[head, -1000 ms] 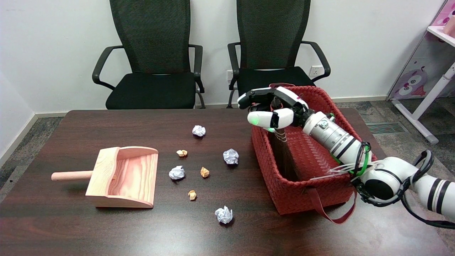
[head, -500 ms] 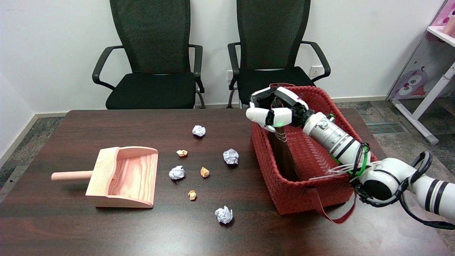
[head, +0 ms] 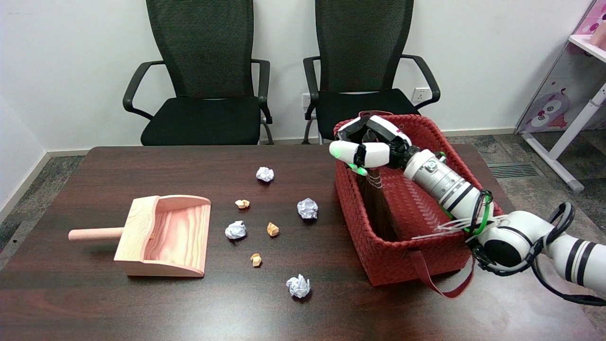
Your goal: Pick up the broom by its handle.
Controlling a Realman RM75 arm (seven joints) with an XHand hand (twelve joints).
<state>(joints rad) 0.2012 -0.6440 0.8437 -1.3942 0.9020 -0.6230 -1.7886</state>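
A pale wooden dustpan (head: 163,235) lies left, with crumpled white paper balls (head: 307,208) mid-table. My right hand (head: 368,146) curls around the dark-bristled broom's handle (head: 369,137) in the red woven basket (head: 402,246) on the right. Lifting could snag the bristles on the left wall, or the thin handle may slip.

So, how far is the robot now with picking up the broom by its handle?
Done: the right hand has reached the red basket's far left corner, where the broom stands inside. In hand: its fingers curl around the handle top, though a firm grip cannot be confirmed. Left: lifting the broom, whose dark bristles sit inside the basket.
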